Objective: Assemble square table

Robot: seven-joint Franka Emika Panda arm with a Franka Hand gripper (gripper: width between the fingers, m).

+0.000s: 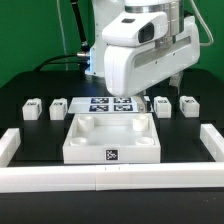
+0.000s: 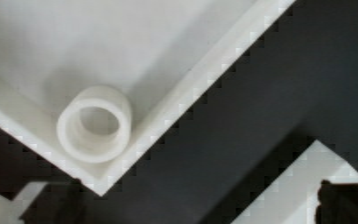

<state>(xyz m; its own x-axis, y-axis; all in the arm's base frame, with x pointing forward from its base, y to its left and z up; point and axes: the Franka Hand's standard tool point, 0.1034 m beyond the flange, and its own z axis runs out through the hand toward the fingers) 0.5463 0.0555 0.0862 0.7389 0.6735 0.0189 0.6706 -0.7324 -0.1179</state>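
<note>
White square slab [image 1: 85, 150]; raised rim; round corner socket [image 2: 98, 122]; black-white tag [image 1: 112, 155]

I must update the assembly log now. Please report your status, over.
Gripper open, empty, behind tabletop corner. Tabletop flat, no legs fitted. Four legs loose, two each side. Nothing in the way.

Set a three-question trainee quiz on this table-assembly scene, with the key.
1. True or false: one of the legs is already fitted into the square tabletop.
2. How many legs sit on the exterior view's left of the marker board? A) one B) two C) four
3. Which round feature at the tabletop's corner does the wrist view show?
Key: 1 false; 2 B; 3 a socket.
</note>
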